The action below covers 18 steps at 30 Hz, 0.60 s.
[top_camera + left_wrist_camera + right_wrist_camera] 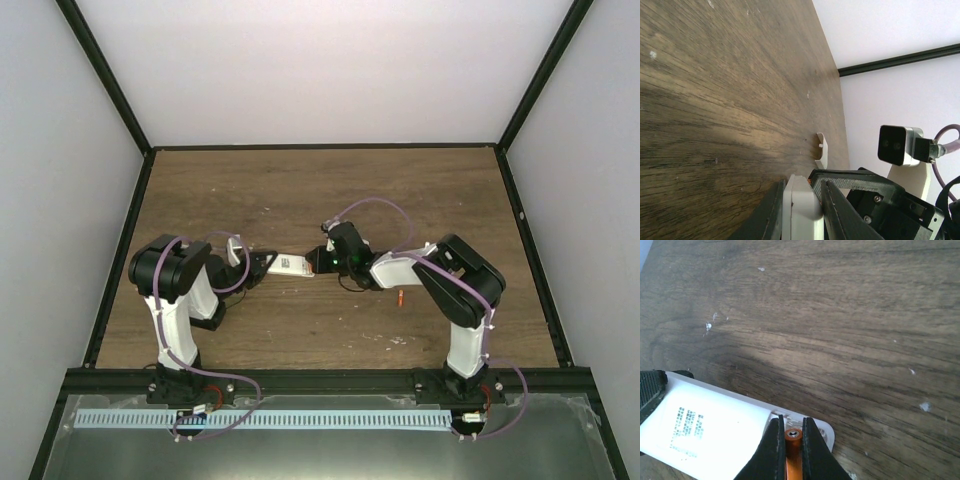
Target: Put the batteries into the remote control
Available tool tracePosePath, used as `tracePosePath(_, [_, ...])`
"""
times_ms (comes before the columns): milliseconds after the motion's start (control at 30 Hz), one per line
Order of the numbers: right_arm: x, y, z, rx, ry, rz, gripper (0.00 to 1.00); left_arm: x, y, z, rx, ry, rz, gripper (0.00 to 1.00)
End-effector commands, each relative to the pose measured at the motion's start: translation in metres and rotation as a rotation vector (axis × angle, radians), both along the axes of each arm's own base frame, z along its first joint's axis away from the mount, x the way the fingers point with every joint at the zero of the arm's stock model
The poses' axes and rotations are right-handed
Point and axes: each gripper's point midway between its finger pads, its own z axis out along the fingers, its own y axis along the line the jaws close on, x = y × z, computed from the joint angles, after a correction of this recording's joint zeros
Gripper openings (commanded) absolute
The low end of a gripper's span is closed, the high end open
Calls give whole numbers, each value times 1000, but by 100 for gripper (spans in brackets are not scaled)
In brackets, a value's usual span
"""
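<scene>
**Holdings at the bench: remote held between two grippers, one battery at its open end**

1. Table [320, 200]: dark wood-grain top with a few pale flecks, framed by black rails and pale enclosure walls [330, 70].
2. Left arm [175, 290]: black and white, reaching right toward the table's middle.
3. Right arm [455, 290]: same build, elbow out to the right, reaching left to meet the other arm.
4. Left gripper [268, 263]: closed at a narrow setting on the left end of the remote control [293, 265]. In its own wrist view the gripper [801, 195] has one dark finger on each side of the white slab [800, 215], which is seen edge-on.
5. Right gripper [320, 260]: at the remote's right end. In its own wrist view the gripper [792, 425] has its fingers nearly together, pinching the first battery [793, 437].
6. Remote control [715, 425]: white, printed with grey markings, lying across the centre of the table between the two grippers (whether it rests on the wood or is lifted cannot be told).
7. White piece [821, 150]: small, plain, lying on the wood beyond the remote.
8. First battery: orange, tip toward the recessed end of the remote (seated or not, cannot tell).
9. Second battery [400, 297]: orange, lying loose on the table beside the right arm, apart from the remote.
</scene>
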Motion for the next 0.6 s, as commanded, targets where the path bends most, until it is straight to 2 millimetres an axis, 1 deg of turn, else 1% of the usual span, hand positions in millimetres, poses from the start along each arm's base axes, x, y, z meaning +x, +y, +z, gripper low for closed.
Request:
tracePosePath(0, [-19,-4,-10,-29,51,8,1,7,1,18,2,-103,17,0])
tracePosePath(167, [-25,-5,-14,-59,65,12,1,8,1,18,3,-105,21,0])
tracePosePath(367, [-35,-8,-25,-99,109,13,1,8,2,17,9,-105,27,0])
tracePosePath(500, [-37,-12,-29,-125,118,2,1,8,3,17,10,-105,28,0])
tracePosePath(567, [-35,-13,-27,-127,108,-5,1,7,2,17,10,-103,25,0])
